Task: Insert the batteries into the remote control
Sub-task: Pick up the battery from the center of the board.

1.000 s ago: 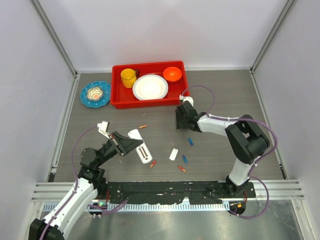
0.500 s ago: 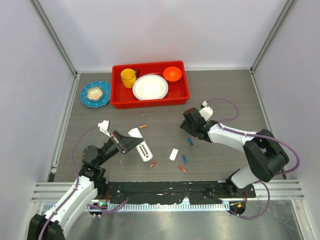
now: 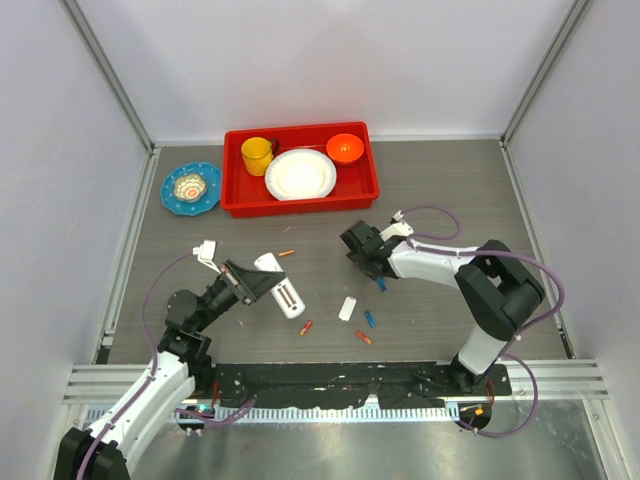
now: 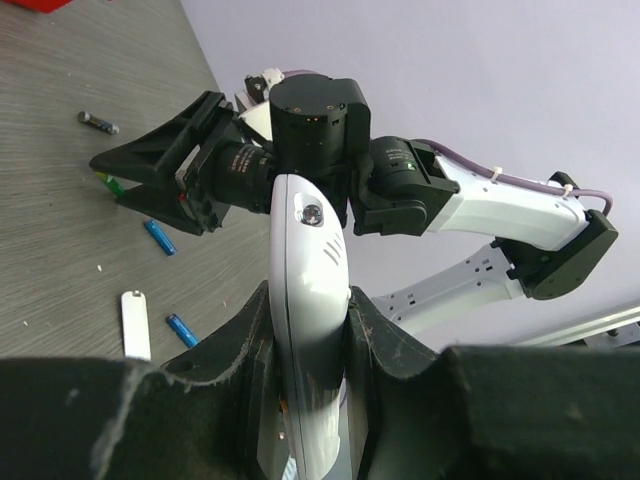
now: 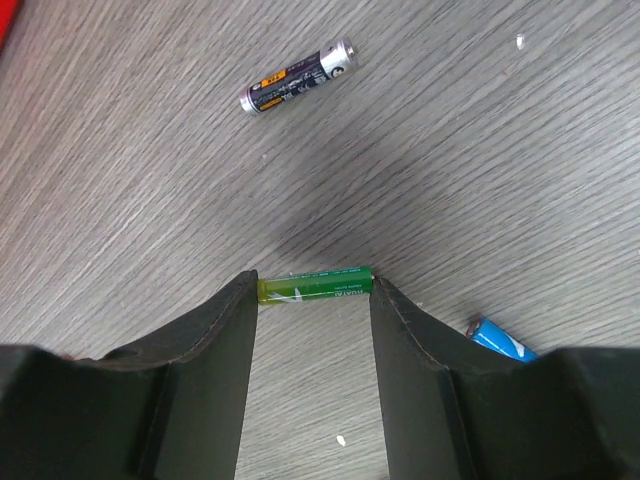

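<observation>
Moved since earlier frames: right gripper [image 3: 358, 245] is sitting further left than half a second ago, nearer the remote control [image 3: 282, 288]; left gripper [image 3: 245, 283] and the remote are keeping their place.

Top view, left jaws: clamping the remote control toward its far end; the remote is angling out over the table [image 3: 450, 190], with a dark recess showing on its upper face.
Top view, right jaws: too small here to judge; pointing down at the table, apart from the remote.
Top view, loose cells: orange battery [image 3: 286, 253] is lying just past the remote's far end; blue battery [image 3: 381, 283] is lying just beside the right gripper; white cover piece [image 3: 347, 308] is lying between the arms.

Left wrist view, left jaws: fingers [image 4: 375, 335] are pressing on both long edges of the remote, which is standing up between them.
Left wrist view, right jaws: standing part-way apart, facing down at the table, holding the green battery.

Right wrist view, right jaws: half closed, pinching the green battery [image 5: 315, 285] end to end, one fingertip on each end.
Right wrist view, table: silver-and-black battery [image 5: 298, 76] is lying well beyond the jaws, untouched.
</observation>
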`<state>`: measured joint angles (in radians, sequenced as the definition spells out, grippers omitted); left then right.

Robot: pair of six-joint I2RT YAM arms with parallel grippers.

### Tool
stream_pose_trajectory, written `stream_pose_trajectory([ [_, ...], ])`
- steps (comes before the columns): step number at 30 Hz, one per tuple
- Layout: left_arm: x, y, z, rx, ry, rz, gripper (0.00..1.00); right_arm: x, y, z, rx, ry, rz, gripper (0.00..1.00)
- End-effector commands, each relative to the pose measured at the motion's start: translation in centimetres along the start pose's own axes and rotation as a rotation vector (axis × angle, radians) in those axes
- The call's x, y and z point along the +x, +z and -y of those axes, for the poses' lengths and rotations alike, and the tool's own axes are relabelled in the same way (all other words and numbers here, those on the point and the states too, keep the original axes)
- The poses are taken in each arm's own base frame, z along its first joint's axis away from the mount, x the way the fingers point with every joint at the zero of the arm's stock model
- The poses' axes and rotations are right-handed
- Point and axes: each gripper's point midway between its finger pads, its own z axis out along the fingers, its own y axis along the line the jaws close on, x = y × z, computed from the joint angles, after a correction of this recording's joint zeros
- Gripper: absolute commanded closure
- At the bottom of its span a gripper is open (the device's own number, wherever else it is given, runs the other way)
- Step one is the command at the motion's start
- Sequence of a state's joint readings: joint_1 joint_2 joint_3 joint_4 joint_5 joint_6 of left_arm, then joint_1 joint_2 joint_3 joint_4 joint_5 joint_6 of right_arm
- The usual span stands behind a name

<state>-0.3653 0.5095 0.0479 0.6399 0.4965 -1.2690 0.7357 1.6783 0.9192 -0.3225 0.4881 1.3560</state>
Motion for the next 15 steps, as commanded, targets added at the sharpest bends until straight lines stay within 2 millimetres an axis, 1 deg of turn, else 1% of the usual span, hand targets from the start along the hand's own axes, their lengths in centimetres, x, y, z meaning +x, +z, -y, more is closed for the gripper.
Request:
stream_pose_trajectory([
  [1, -0.7, 0.1, 0.5, 0.019, 0.042, 0.029, 1.00, -0.8, 0.2, -0.1, 0.066, -0.007, 0.069, 0.70],
  [4, -0.7, 0.2, 0.6, 0.016, 0.049, 0.029, 1.00, -0.3, 0.5, -0.3, 0.078, -0.034, 0.052, 0.61],
  [5, -0.7, 0.2, 0.5, 0.012, 0.047, 0.027, 1.00, 0.0, 0.5, -0.3, 0.080, -0.044, 0.042, 0.56],
  [7, -0.7, 0.2, 0.4, 0.009, 0.045, 0.026, 1.00, 0.2, 0.5, -0.4, 0.085, -0.061, 0.032, 0.48],
  [10, -0.6, 0.1, 0.3, 0.006, 0.044, 0.025, 0.99, 0.4, 0.7, -0.2, 0.093, -0.077, 0.022, 0.43],
  [15, -0.6, 0.1, -0.1, -0.011, 0.039, 0.027, 1.00, 1.1, 0.9, 0.1, 0.108, -0.095, -0.009, 0.37],
])
